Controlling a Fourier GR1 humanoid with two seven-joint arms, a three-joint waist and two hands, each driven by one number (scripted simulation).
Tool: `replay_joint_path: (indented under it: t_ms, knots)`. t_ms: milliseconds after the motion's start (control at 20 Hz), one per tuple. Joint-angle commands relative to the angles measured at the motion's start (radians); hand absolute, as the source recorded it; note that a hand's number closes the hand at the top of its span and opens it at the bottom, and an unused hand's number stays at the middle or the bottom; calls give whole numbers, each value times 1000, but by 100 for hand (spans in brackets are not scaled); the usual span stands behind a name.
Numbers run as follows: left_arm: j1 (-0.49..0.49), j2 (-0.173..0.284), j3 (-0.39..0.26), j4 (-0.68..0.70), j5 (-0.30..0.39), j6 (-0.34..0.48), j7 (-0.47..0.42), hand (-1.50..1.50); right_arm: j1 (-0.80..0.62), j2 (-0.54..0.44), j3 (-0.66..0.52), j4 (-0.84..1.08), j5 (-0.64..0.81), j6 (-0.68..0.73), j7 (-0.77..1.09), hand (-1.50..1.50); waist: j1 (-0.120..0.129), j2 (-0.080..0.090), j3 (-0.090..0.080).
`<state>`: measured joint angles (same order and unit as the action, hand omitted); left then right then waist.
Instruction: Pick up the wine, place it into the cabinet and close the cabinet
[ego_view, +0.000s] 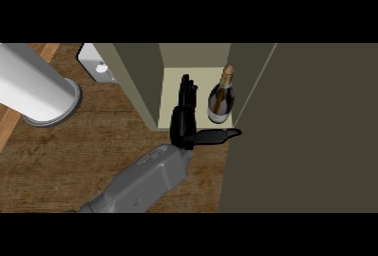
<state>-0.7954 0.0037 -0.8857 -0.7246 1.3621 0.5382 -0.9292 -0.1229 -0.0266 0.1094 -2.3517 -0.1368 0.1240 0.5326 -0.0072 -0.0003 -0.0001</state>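
The wine (221, 97) is seen upright inside the cabinet (148, 85), just beside the hand (184, 117), whose fingers are straight, thumb spread. The hand should be withdrawn clear of the bottle before the door (303, 130) is swung shut.

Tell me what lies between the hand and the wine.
Nothing: in the head view only a strip of bare cabinet floor separates the open hand from the wine.
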Motion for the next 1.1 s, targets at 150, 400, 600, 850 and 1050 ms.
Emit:
replay_joint_path:
  t_ms: [150,400,600,850,1050]
  knots:
    - [129,98,-11,-180,-143,-37,52,-150,3,-21,-48,21,-16,15,-30,-150,10,-1,0]
    - [241,188,-46,-394,-215,-33,78,-150,15,-38,-96,-36,-64,16,-7,-150,11,-2,0]
    - [306,289,-64,-654,-272,83,165,-150,75,-8,-12,-12,47,18,-85,-150,16,-5,1]
    - [385,470,-18,-752,-294,-67,192,-150,125,-60,-18,-37,-101,118,-45,150,14,-4,1]
    - [496,533,-61,-922,-335,-72,196,-150,124,-138,-59,-63,-118,207,-77,150,16,-4,1]
